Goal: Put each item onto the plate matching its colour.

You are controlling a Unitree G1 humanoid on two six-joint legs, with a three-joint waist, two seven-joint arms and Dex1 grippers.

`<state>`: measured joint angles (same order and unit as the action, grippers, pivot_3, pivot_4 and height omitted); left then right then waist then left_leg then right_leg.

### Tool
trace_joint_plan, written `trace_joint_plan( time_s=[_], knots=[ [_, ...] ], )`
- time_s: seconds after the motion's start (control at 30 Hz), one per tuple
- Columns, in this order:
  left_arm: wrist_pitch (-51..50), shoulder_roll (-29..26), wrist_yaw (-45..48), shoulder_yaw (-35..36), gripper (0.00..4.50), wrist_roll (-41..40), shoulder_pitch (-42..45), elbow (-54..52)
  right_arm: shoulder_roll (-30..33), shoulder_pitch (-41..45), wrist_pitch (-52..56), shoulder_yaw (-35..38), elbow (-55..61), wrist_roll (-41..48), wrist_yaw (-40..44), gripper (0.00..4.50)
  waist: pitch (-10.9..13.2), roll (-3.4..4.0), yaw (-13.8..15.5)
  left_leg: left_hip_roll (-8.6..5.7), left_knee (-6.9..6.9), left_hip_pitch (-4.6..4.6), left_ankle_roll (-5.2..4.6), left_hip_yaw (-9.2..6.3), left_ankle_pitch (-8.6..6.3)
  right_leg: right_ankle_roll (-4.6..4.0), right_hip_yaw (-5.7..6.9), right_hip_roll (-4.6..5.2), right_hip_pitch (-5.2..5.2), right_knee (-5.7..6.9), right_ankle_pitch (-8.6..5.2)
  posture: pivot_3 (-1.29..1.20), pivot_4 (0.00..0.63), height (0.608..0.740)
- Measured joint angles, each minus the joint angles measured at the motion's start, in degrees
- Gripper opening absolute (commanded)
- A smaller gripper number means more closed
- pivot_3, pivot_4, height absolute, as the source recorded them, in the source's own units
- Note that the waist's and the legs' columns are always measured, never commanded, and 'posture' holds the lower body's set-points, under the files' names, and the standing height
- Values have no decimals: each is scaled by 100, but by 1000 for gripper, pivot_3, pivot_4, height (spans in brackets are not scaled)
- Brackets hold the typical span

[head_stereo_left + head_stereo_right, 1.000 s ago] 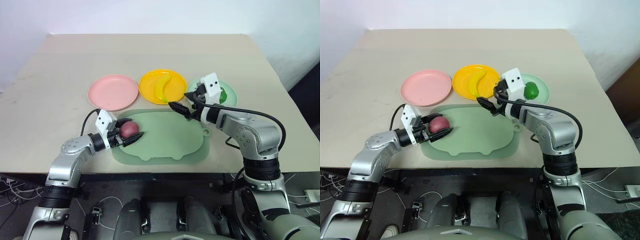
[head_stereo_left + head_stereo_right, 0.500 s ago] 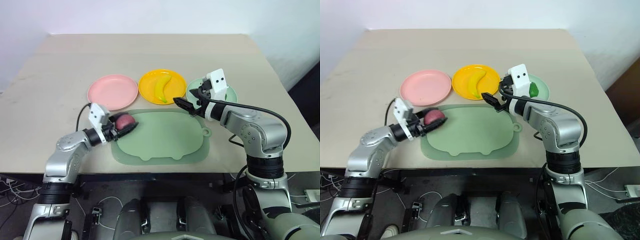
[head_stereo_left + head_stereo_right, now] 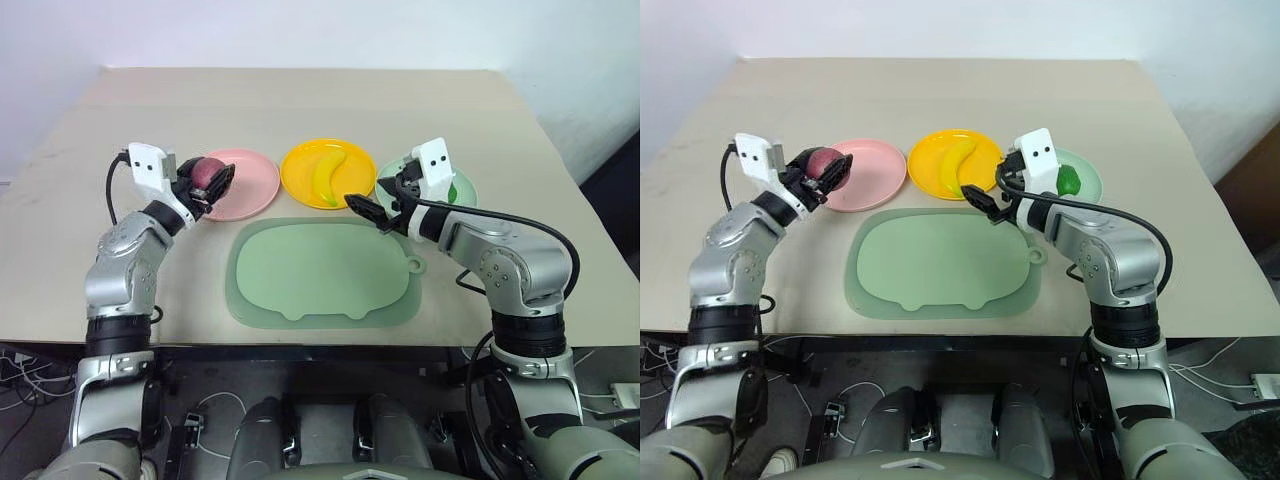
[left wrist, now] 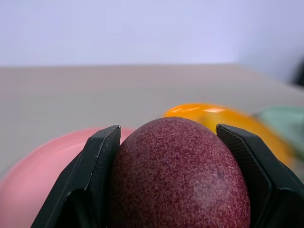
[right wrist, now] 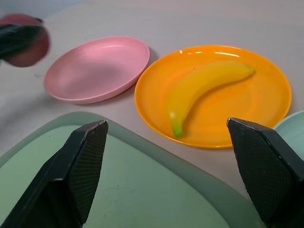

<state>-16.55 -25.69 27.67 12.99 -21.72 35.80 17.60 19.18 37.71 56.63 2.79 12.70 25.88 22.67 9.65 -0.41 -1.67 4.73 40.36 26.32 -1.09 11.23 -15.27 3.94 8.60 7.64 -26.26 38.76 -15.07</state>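
Lifted off the board (image 3: 325, 275), left fingers (image 3: 214, 184) pinch the maroon ball (image 3: 205, 176) above the pink plate's (image 3: 245, 190) edge; right fingers (image 3: 366, 211) spread.

My two head views look forward and down over the desk (image 3: 300, 110) from above its near edge, side by side, sharing the three plates and the green board (image 3: 320, 275). My left wrist view sits very close, looking level between its fingers (image 4: 90, 180) at the maroon ball (image 4: 178, 175). My right wrist view looks low across the pink plate (image 5: 97, 69) and yellow plate (image 5: 251, 99), both shared with the head views.
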Motion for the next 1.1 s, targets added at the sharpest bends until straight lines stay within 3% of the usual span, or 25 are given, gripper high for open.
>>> trace_joint_plan(
  time_s=[0.33, 0.47, 0.5, 0.6, 0.77, 1.1],
  knots=[
    [272, 26, -680, -85, 2924, 684, 1061, 2227, 1, 1, -94, -123, -130, -98, 23, 4272, 1, -2, 47, 3, 28, 9, -1, 3, -1, 2, 0, 0, -8, 22, -2, 0, 150, 695],
    [561, 61, -498, -100, 4259, 763, 1115, 2455, 1, 0, -123, -185, -159, -121, 25, 4272, 2, -3, 56, 6, 53, 16, -5, 2, -4, 3, 0, 1, -9, 32, -3, 0, 150, 695],
    [602, 71, -482, -100, 4445, 773, 1115, 2455, 1, 0, -123, -186, -159, -122, 24, 4272, 1, -3, 57, 6, 56, 16, -6, 0, -4, 3, 0, 1, -8, 34, -2, 0, 150, 695],
    [631, 92, -433, -101, 4445, 809, 1113, 2450, 2, -7, -123, -186, -159, -149, 18, 4272, 1, -3, 56, 7, 61, 16, -7, -1, -5, 3, 0, 1, -8, 38, -2, 0, 150, 695],
    [654, 98, -289, -97, 4445, 787, 844, 1970, 7, -73, -122, -187, -159, -207, 8, 4272, 1, -3, 47, 8, 61, 17, -8, -2, -6, 3, -1, 1, -10, 38, -2, 0, 150, 695],
    [566, -90, 517, -84, 4445, 399, -582, -294, 31, -373, -302, -175, -101, -209, 45, 4272, 1, -3, 54, 11, 64, 16, -9, -4, -6, 2, -2, 2, -9, 39, -3, 0, 150, 695]
  ],
)
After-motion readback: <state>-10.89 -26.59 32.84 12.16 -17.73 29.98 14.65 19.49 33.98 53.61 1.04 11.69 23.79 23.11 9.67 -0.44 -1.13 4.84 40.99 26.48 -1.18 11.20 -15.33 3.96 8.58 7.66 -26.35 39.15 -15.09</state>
